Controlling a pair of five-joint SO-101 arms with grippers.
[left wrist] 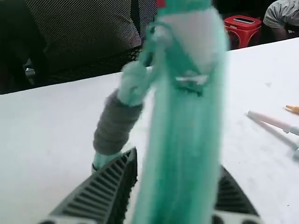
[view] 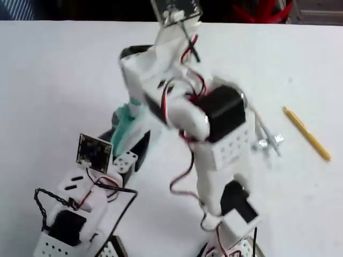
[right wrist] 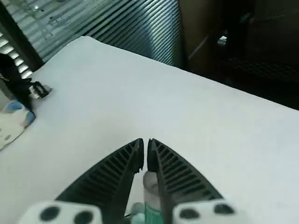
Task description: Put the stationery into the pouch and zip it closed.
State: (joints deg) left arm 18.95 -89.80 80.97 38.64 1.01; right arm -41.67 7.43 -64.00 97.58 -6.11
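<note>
A teal pouch [left wrist: 180, 140] stands upright between the dark fingers [left wrist: 110, 186] of my left gripper [left wrist: 177, 161], which is shut on it. From above, the pouch [view: 126, 126] shows at the lower left arm's tip, under the other arm. My right gripper [right wrist: 145, 142] has its fingertips almost touching, and a pale grey and teal bit of the pouch [right wrist: 148, 205] sits between the fingers near their base. A yellow pen [view: 306, 133] lies on the table to the right. A pink-white pen [left wrist: 273, 122] lies beside the pouch.
A small silvery item [view: 269, 141] lies left of the yellow pen. A grey-wrapped tassel [left wrist: 114, 128] hangs at the pouch's side. A black clip [right wrist: 35, 88] and a blue-white item [right wrist: 16, 119] lie at a table edge. A red stool [left wrist: 243, 25] stands beyond the table.
</note>
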